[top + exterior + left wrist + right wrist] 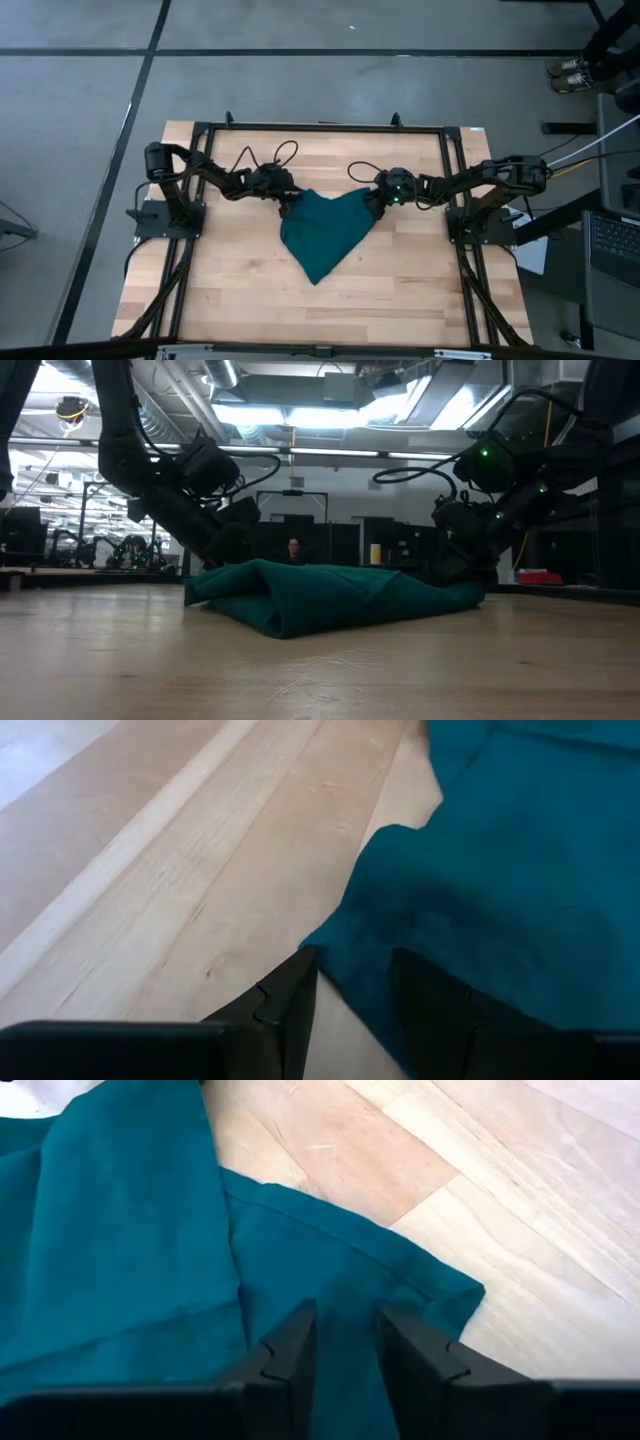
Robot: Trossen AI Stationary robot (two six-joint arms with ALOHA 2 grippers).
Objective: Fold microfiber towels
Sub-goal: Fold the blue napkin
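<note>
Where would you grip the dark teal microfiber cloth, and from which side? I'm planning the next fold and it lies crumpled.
Probably at its two upper corners, where the dark teal microfiber cloth reaches each arm. The left gripper comes from the table's left, the right gripper from its right, fingers straddling the thin edge. Those corners lie fairly flat on the wooden table; the middle is bunched.

A pale wooden worktop (230, 290) within a black frame (320, 128) carries one rumpled dark teal towel (322, 232), lying near its middle.
</note>
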